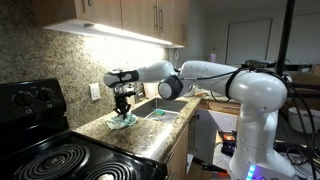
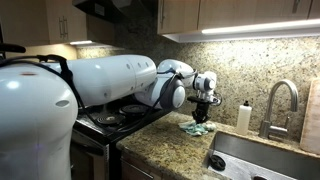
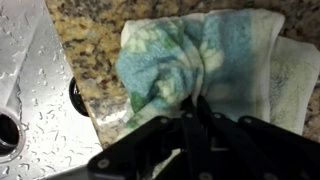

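The end effector (image 3: pixel 196 108) comes straight down on a blue, green and white cloth (image 3: pixel 180 60), its fingers pressed together and pinching a bunched fold at the middle. The cloth lies crumpled on the granite counter (image 3: pixel 90 25), just beside the wet sink (image 3: pixel 30 80) and near a soap bottle (image 2: pixel 243 117).

The gripper (image 3: pixel 195 108) is clearly visible in the wrist view. Its fingertips pinch the cloth (image 3: pixel 185 60) beneath them, though in both exterior views they're too small to show it. To one side of the gripper the cloth runs off the picture. On the other side, the sink (image 3: pixel 35 60) and its drain (image 3: pixel 5 130) are cut off at the edge. A small dark knob (image 3: pixel 76 92) beside the cloth is too blurred to identify.
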Controlling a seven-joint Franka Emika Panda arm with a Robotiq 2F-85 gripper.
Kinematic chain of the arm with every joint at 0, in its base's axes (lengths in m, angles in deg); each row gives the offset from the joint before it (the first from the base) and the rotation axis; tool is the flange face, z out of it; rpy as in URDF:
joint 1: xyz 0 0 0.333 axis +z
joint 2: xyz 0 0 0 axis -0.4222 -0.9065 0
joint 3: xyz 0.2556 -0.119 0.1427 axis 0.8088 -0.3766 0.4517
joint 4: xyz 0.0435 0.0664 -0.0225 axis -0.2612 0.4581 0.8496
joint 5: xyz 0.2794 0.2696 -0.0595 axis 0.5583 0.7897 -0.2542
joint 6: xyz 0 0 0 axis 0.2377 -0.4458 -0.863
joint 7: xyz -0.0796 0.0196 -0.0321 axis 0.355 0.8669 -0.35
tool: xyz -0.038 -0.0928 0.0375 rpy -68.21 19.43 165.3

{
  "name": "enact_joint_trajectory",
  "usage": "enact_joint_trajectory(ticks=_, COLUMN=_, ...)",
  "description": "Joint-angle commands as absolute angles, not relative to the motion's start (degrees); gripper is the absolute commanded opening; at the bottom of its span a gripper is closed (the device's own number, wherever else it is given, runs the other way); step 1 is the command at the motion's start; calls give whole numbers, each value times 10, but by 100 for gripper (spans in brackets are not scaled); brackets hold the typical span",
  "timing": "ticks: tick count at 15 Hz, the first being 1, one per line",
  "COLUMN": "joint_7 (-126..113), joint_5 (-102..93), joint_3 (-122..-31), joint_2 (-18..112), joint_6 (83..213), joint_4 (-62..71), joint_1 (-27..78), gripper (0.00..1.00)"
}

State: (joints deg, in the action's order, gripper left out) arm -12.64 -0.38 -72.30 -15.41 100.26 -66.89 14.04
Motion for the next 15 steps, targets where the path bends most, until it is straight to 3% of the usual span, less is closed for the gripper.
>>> enact_joint_trajectory(ticks=1, joint_7=-94, joint_5=30, joint_3=-695, joint_2=-171, joint_6=1056, joint_4=-664, joint_1=144, gripper=8)
enact_joint_trajectory(ticks=15, joint_7=39, joint_5=42, joint_3=-656, joint_2=-180, joint_6=1076, joint_4=-655, joint_1=200, gripper=8)
